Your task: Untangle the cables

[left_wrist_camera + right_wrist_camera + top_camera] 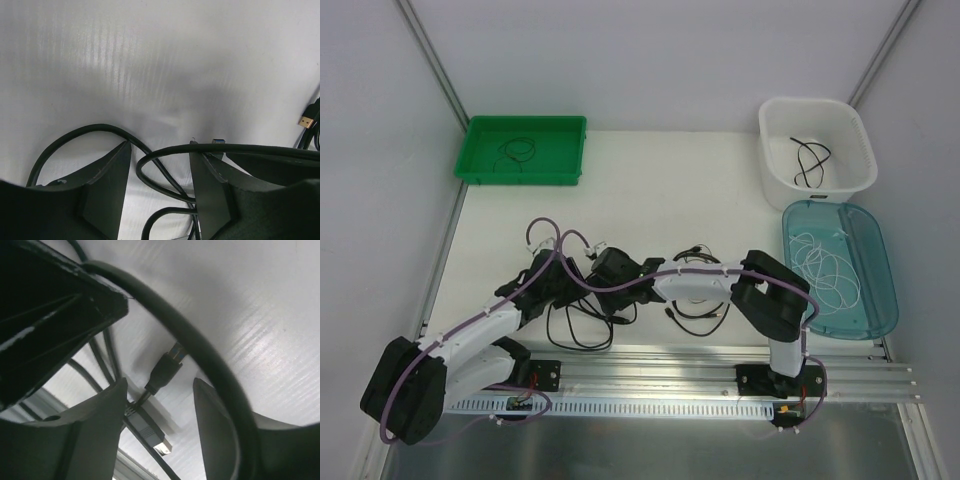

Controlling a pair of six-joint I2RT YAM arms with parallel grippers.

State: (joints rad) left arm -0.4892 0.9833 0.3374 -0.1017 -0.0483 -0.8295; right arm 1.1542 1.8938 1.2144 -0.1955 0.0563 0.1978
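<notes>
Jaws of the left gripper (160,145) are standing apart astride a black cable loop (139,167), seemingly not pinching it, while the right gripper (160,381) is gaping around a black plug (167,367). Tangled cables (582,330) are sprawling at six o'clock on the table (650,200), and a white cord (825,265) is coiling in the teal tray (875,300) at three o'clock.

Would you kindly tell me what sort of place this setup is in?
Most likely a robotics lab work cell: a white table enclosed by plain panels, two robot arms bolted to an aluminium rail, and a green tray and white basket as sorting bins.
</notes>
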